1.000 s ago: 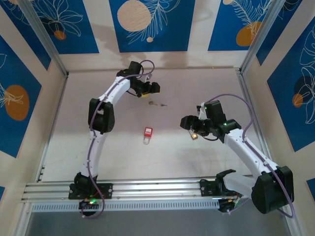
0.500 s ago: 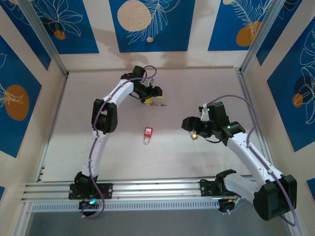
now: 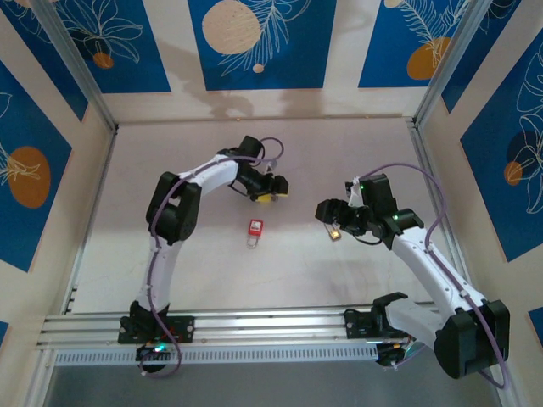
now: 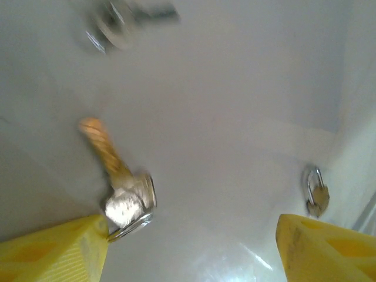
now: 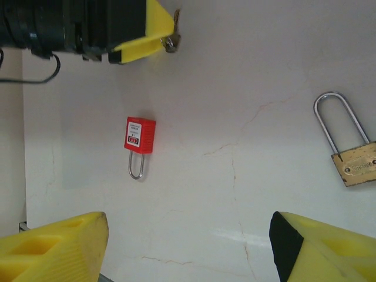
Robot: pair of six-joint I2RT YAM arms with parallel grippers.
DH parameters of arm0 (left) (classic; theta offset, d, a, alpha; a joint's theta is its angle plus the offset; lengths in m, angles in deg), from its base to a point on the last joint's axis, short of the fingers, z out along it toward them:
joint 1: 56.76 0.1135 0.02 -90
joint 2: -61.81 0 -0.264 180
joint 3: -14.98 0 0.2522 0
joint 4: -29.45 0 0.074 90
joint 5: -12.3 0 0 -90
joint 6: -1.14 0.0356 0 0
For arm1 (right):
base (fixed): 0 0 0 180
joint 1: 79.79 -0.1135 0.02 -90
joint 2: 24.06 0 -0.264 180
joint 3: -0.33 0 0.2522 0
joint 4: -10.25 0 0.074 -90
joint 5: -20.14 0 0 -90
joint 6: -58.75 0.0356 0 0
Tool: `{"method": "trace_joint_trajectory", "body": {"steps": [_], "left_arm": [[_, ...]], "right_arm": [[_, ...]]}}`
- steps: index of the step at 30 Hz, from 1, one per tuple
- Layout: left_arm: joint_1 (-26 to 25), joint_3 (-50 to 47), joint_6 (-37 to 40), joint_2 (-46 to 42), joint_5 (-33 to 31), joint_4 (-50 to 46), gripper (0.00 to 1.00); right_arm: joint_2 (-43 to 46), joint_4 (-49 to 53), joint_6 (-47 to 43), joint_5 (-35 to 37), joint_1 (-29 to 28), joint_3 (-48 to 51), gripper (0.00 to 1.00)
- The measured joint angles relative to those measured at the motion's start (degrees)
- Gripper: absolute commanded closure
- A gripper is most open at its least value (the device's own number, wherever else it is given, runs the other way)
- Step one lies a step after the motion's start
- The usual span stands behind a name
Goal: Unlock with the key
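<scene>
Left gripper [image 4: 194, 249]: jaws apart, low over the table [image 3: 187, 254], nothing clamped. Right gripper [image 5: 188, 247]: jaws apart, empty, hovering near the brass padlock [image 5: 352, 164].

Progress, as judged: early. No key is gripped or inserted, and both locks lie shut. Which lock the key fits cannot be told. The red padlock [image 5: 140, 135] lies mid-table between the arms, shackle toward the near edge.

Key [image 4: 120, 188]: flat on the table between the left jaws. Its ringed head is against one fingertip, the long axis slanted, the blade pointing away from the wrist. The wrist picture is blurred.
</scene>
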Motion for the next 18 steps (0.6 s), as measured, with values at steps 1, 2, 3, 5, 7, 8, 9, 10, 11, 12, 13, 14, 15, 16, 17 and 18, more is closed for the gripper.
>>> {"method": "trace_joint_trajectory", "body": {"steps": [1,2,3,5,7,8,9,10,11,12,13,14,15,16,17,18], "left_arm": [[-1.1,-2.3,-0.6,-1.2,0.2,1.1,0.26],[-2.1,-4.7,-1.0,-2.5,0.3,2.4,0.26],[-2.6,-6.2,-1.4,-3.4,0.0,3.7,0.26],[-3.3,-9.2,-2.4,-6.0,0.2,5.0,0.25],[-2.9,-10.7,-2.6,-8.6,-0.2,4.9,0.25],[-2.3,-10.9,-2.6,-10.1,-0.6,4.6,0.25],[-1.5,-11.0,-2.6,-11.6,-1.0,4.5,0.25],[-0.4,-11.0,-2.8,-13.4,-1.7,4.3,0.24],[0.8,-11.1,-3.0,-15.3,-2.3,4.2,0.24],[2.2,-11.3,-3.1,-17.3,-3.2,3.9,0.23],[3.8,-11.4,-3.1,-19.6,-4.3,3.5,0.23],[5.3,-11.4,-3.2,-21.6,-5.5,3.0,0.23],[6.6,-11.4,-3.1,-23.3,-6.7,2.4,0.23],[7.9,-11.4,-3.1,-25.0,-7.9,1.9,0.23],[9.2,-11.6,-2.9,-26.6,-9.3,1.2,0.23],[10.3,-11.8,-2.7,-27.7,-10.5,0.7,0.23]], "right_arm": [[-0.6,-0.2,0.0,-0.1,0.0,0.0,0.26],[-1.5,-0.6,-0.1,-0.1,0.0,0.0,0.26],[-2.3,-0.8,-0.2,-0.1,0.0,0.0,0.27],[-4.7,-1.1,-0.3,0.2,-0.2,-0.3,0.28],[-7.6,-1.0,-0.6,1.1,-1.0,-1.4,0.29],[-9.4,-1.0,-0.8,1.9,-1.6,-2.4,0.31],[-11.0,-0.9,-1.0,2.5,-2.3,-3.3,0.32],[-13.1,-0.7,-1.2,3.5,-3.2,-4.8,0.35],[-15.3,-0.6,-1.4,4.5,-4.3,-6.6,0.38],[-17.4,-0.6,-1.5,5.2,-5.4,-8.3,0.41],[-19.5,-0.6,-1.7,5.9,-6.4,-10.1,0.44],[-21.9,-0.7,-1.6,6.7,-7.6,-12.2,0.46],[-23.9,-0.8,-1.5,7.4,-8.5,-13.9,0.47],[-26.1,-0.8,-1.2,8.1,-9.4,-15.8,0.48],[-28.3,-0.9,-0.9,9.0,-10.2,-17.7,0.49],[-30.5,-0.8,-0.6,9.7,-10.9,-19.6,0.5]]}}
